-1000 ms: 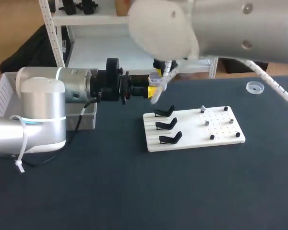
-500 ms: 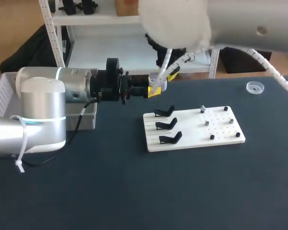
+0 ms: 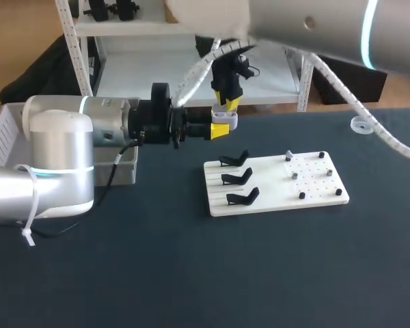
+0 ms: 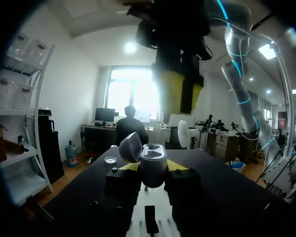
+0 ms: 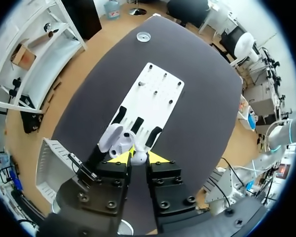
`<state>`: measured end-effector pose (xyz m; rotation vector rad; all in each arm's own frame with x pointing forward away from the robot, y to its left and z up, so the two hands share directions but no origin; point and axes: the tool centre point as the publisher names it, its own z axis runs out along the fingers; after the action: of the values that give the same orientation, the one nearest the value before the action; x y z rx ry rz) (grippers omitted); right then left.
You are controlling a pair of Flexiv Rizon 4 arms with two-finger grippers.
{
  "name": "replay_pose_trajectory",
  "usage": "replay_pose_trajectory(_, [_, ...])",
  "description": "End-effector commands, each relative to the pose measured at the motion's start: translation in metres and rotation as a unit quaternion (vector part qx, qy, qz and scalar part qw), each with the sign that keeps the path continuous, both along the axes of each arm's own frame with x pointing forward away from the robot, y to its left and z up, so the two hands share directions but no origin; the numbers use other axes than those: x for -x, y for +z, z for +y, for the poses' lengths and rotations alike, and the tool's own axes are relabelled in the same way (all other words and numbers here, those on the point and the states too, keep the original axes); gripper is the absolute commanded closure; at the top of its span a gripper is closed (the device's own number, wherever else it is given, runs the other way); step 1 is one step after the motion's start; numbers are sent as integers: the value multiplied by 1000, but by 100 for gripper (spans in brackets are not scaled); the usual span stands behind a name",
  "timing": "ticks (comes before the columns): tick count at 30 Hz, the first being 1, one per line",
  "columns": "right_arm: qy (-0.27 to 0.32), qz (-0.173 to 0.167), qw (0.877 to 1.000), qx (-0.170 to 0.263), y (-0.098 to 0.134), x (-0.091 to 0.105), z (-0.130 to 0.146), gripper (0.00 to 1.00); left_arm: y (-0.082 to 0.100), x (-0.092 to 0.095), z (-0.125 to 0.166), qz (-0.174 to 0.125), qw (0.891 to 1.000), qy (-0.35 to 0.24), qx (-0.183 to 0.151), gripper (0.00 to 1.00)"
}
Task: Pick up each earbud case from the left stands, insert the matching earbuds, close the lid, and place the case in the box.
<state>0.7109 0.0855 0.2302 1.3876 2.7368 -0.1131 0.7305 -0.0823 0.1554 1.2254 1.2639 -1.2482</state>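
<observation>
— Starting with the surroundings: what lies on the bench (image 3: 191, 273)?

— Near the middle is a white board (image 3: 307, 188). Three black stands (image 3: 236, 178) are in a row on its left half, and a few small pegs (image 3: 294, 175) are on its right half. A small clear round dish (image 3: 362, 124) sits well apart from the board, near the far right edge. The white box (image 3: 3, 137) is at the far left.

— Does anything stand in the way?

— In the head view, the left arm (image 3: 61, 157) covers part of the box. The right arm (image 3: 314, 27) crosses the top of that view and hides the room behind it.

— Where is the earbud case?

— The earbud case (image 4: 153, 160) is off the stands and up in the air, behind the board's far-left corner. The left jaws pinch it from both sides. Its lid (image 4: 130, 147) is open and tilted to one side.

— And the right jaws?

— The right jaws point straight down, just above the open case. They are nearly together and pinch a small white earbud (image 5: 138, 158) between the yellow tips. From the right wrist, the case shows just ahead of those tips, with the board beyond it.

— Can any writing be read?

— I cannot make out any print on the case, the board or the box.
</observation>
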Motion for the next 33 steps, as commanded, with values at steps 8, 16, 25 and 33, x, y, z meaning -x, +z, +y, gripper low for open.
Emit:
replay_pose_trajectory(8, [21, 28, 999, 3, -8, -8, 1, 100, 0, 1, 0, -1, 1000, 2, 1, 100])
replay_pose_trajectory(16, [22, 14, 1000, -17, -13, -3, 0, 100, 0, 1, 0, -1, 1000, 2, 1, 100])
replay_pose_trajectory(25, [28, 5, 999, -26, -23, 2, -3, 100, 0, 1, 0, -1, 1000, 2, 1, 100])
replay_pose_trajectory(33, [24, 6, 999, -26, -25, -2, -5, 100, 0, 1, 0, -1, 1000, 2, 1, 100])
